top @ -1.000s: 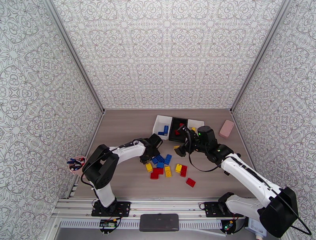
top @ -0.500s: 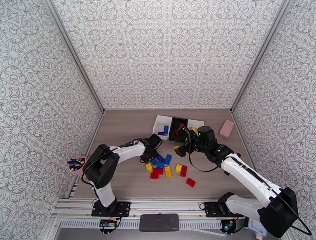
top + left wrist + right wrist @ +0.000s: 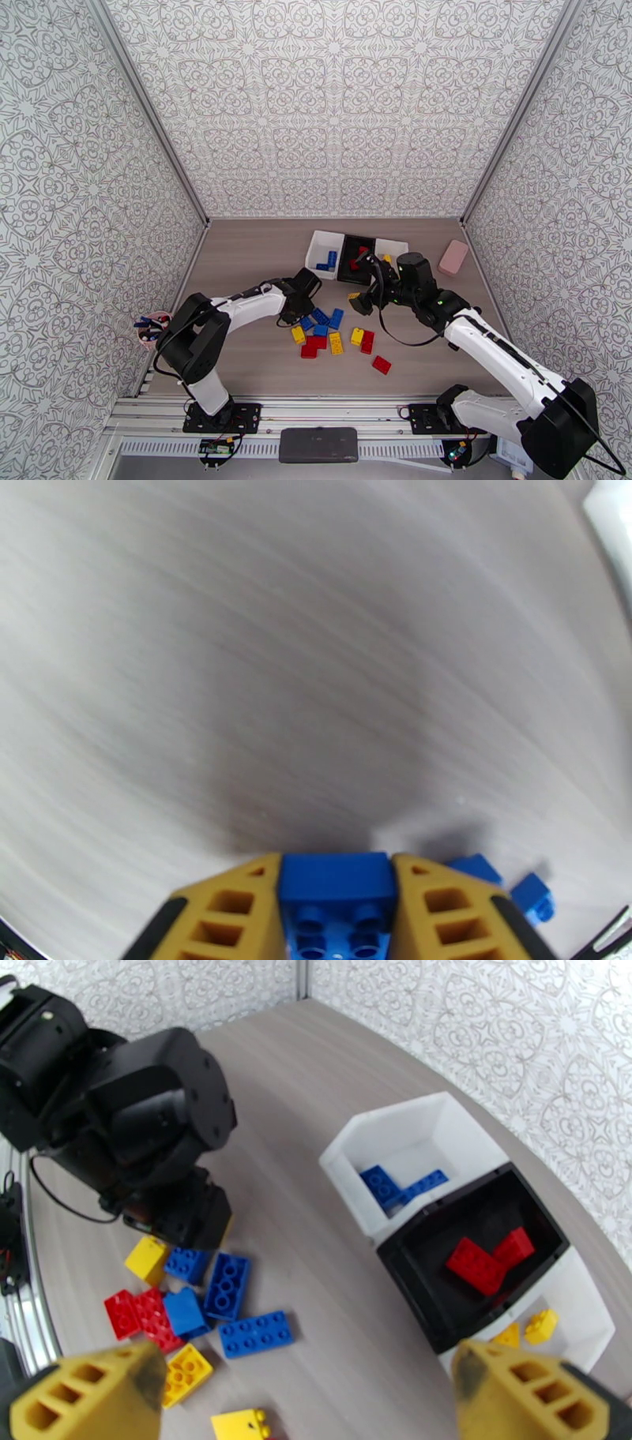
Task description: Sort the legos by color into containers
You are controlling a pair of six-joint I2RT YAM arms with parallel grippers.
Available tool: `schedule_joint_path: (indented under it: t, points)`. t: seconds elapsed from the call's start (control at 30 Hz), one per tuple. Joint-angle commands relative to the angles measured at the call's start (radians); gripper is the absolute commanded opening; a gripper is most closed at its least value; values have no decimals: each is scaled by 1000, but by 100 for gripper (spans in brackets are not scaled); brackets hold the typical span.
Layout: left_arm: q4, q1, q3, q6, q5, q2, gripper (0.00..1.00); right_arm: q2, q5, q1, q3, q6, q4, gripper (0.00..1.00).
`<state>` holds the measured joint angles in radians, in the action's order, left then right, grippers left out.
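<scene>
My left gripper (image 3: 337,860) is shut on a blue lego (image 3: 336,890), its studs facing the camera between the yellow fingers (image 3: 229,906). From above, that gripper (image 3: 304,305) sits at the left edge of the loose legos (image 3: 332,335), a scatter of red, blue and yellow bricks. My right gripper (image 3: 308,1359) hangs open above the pile (image 3: 205,1299), nothing between its fingers; from above it (image 3: 362,301) is just in front of the containers (image 3: 357,256). The left white bin (image 3: 411,1149) holds blue bricks, the black bin (image 3: 505,1205) red ones, the right white bin (image 3: 588,1319) yellow ones.
A pink cup of pens (image 3: 154,328) stands at the table's left edge. A pink block (image 3: 453,257) lies right of the containers. Patterned walls close in the table on three sides. Bare wood lies left of the pile and behind the left gripper.
My left gripper has shut on the blue lego at the pile's left edge, and its elbow has shifted left. The right arm has barely moved.
</scene>
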<state>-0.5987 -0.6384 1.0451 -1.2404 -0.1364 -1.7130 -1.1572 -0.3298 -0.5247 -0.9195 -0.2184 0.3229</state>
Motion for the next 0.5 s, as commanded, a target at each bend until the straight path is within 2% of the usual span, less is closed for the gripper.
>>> schedule_joint_path:
  t: [0.0, 0.17, 0.47]
  points:
    - [-6, 7, 33, 46, -58, 50, 29, 12, -29, -10, 9, 1, -5, 99]
    - [59, 2, 87, 131, -137, 63, 28, 10, -10, -9, 23, 26, -52, 99]
    - [115, 40, 334, 257, -190, -82, 28, 38, 87, -9, 58, 104, -133, 99]
